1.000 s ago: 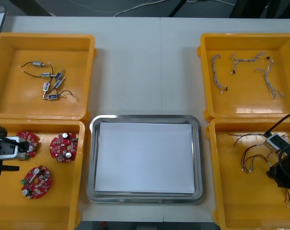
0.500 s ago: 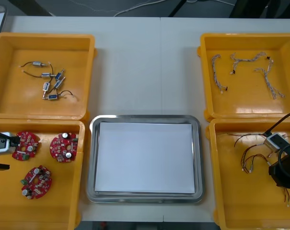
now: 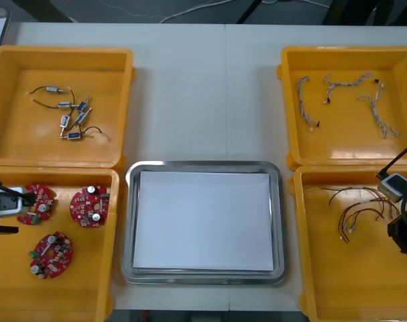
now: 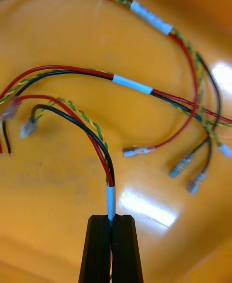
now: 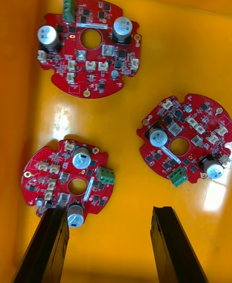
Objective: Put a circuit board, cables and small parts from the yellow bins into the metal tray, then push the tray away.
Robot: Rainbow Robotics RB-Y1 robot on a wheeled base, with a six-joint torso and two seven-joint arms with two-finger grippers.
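**Ana:** Grippers in the front view, where are they?

**Ben:** The left gripper point(image 3: 14, 212) is over a circuit board point(image 3: 37, 203) in the near left yellow bin point(image 3: 89, 282). The right gripper point(image 3: 405, 231) is cut off by the edge. The metal tray point(image 3: 203, 165) lies between the bins.

**Ana:** And the right wrist view?

**Ben:** The right gripper is clenched on the white sleeve of a red and yellow cable point(image 4: 111, 200).

**Ana:** The left wrist view?

**Ben:** That gripper is released. One finger hides part of the board's rim.
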